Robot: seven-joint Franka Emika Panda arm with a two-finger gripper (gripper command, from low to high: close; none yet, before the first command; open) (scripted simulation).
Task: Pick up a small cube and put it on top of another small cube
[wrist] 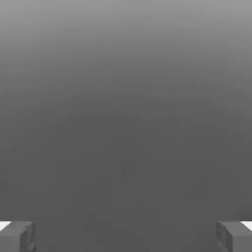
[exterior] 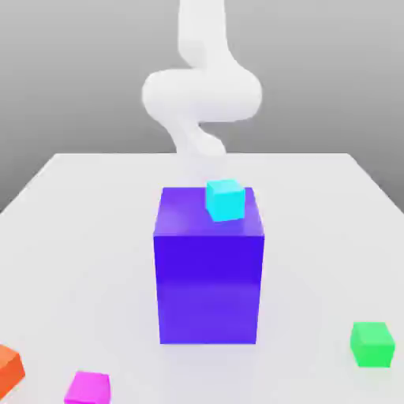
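Exterior view: big blue block [exterior: 209, 268] stands dead centre of the frame on the white table [exterior: 71, 237]. A small cyan cube [exterior: 225, 199] sits on the block's top face, toward its upper-right corner, and rests fully on the block. Three more small cubes lie along the bottom of the frame, well apart from each other: green cube [exterior: 372, 344] at lower right, magenta cube [exterior: 87, 388] at lower left, orange cube [exterior: 9, 369] cut off by the left edge. None touches the blue block.

The white arm [exterior: 201, 91] comes down from top centre and bends behind the block; its lower end is hidden by the block and cyan cube.

Hand view adds what the exterior lacks — the tool itself. The gripper [wrist: 126, 236] has its two grey fingertips [wrist: 17, 236] in the bottom-left and bottom-right corners of the frame, spread wide apart with nothing between them. Behind them, plain grey gradient backdrop, darker toward the bottom. No cube is held.
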